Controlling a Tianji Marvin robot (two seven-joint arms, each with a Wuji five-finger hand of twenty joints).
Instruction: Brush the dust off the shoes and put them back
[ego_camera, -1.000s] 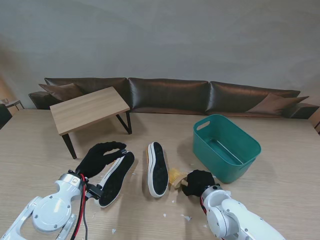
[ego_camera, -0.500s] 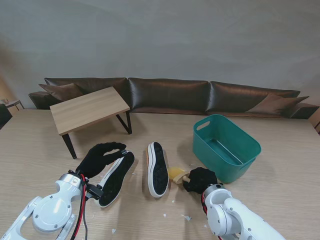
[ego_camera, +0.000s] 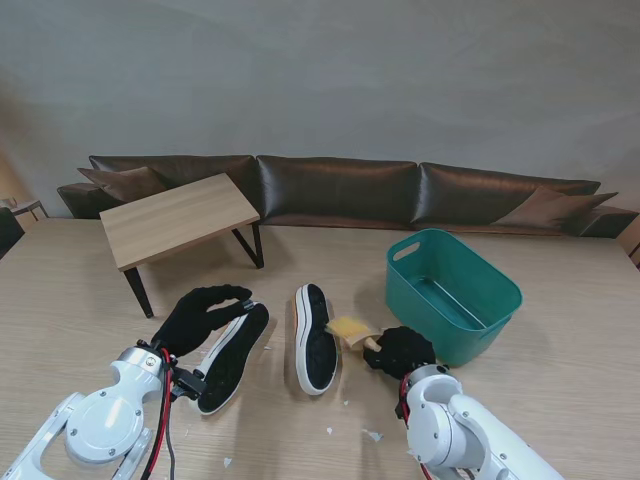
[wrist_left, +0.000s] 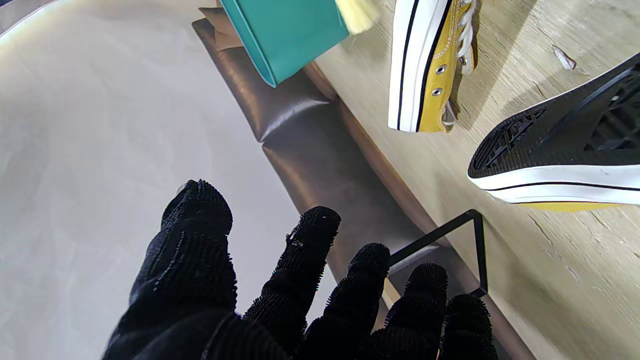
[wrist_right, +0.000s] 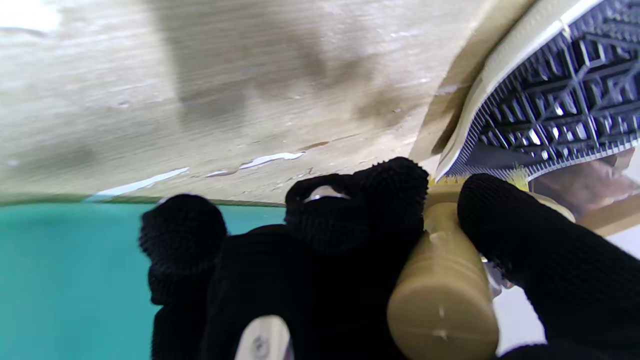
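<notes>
Lower frame: right hand (ego_camera: 400, 352) clenched around brush (ego_camera: 352, 332) handle, bristles against right shoe (ego_camera: 314, 338), centre, lying on its side. Left hand (ego_camera: 198, 314) fingers spread, empty, over left shoe (ego_camera: 232, 356). Farther right: teal basket (ego_camera: 452, 292).

Teal basket (ego_camera: 455, 292), small wooden table (ego_camera: 178, 220), brown sofa (ego_camera: 340, 190).

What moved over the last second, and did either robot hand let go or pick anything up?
The right robot hand, shut on the brush, lifted it a little, up against the right shoe lying on its side. Nothing was released or newly grasped. The left robot hand stays open, fingers spread over the left shoe. Both shoes, the teal bin and the small table kept their places.
</notes>
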